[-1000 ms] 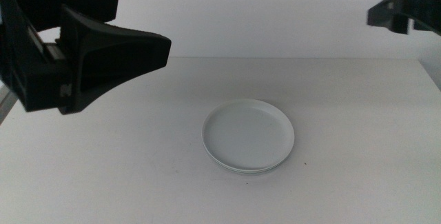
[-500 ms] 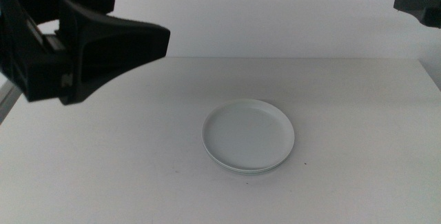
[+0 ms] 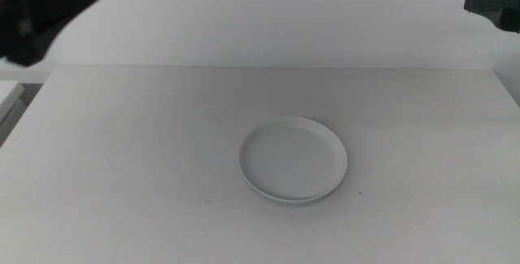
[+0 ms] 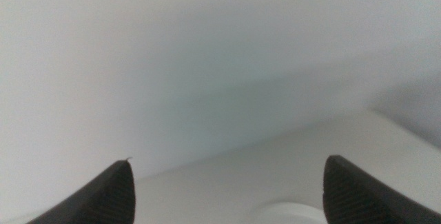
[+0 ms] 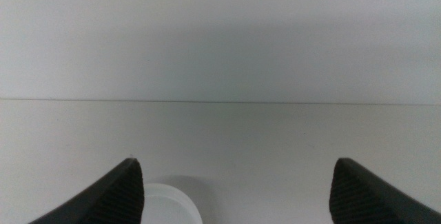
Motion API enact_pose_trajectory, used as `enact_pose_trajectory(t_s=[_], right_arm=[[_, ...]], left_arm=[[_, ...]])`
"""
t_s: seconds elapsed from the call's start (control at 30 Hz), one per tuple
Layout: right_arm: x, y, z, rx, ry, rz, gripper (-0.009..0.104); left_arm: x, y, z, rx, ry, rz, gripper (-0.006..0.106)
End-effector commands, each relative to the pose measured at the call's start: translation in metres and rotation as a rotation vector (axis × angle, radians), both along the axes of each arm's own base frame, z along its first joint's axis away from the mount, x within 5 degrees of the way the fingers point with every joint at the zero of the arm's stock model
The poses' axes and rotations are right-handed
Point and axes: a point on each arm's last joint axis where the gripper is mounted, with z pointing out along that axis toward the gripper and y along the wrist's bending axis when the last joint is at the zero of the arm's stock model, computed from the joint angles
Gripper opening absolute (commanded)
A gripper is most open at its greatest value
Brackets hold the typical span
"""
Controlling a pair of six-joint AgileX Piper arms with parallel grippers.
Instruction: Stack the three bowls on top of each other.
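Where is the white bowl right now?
The white bowl sits on top of the stack near the middle of the table in the middle view, a little right of centre, with no gripper near it.

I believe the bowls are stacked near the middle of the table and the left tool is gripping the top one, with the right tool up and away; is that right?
Not quite. The left tool grips nothing: the middle view shows it raised at the far left corner, away from the stack of bowls, and the left wrist view shows its jaws open and empty. The stack is near the middle of the table, and the right tool is up and away.
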Motion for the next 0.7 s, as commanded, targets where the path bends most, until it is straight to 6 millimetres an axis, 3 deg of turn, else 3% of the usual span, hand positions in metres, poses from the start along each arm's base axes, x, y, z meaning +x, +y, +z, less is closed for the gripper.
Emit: enact_pose_trajectory(t_s=[0.0, 0.23, 0.67], right_arm=[[-0.001, -0.001, 0.002, 0.005, -0.015, -0.004, 0.093], [-0.001, -0.001, 0.002, 0.005, -0.015, -0.004, 0.093], [-0.001, -0.001, 0.002, 0.005, -0.015, -0.004, 0.093]], left_arm=[[-0.005, 0.013, -0.007, 0.007, -0.072, 0.110, 0.094], [-0.023, 0.037, -0.030, 0.021, -0.098, 0.273, 0.094], [-0.036, 0.045, -0.028, 0.043, -0.158, 0.325, 0.094]])
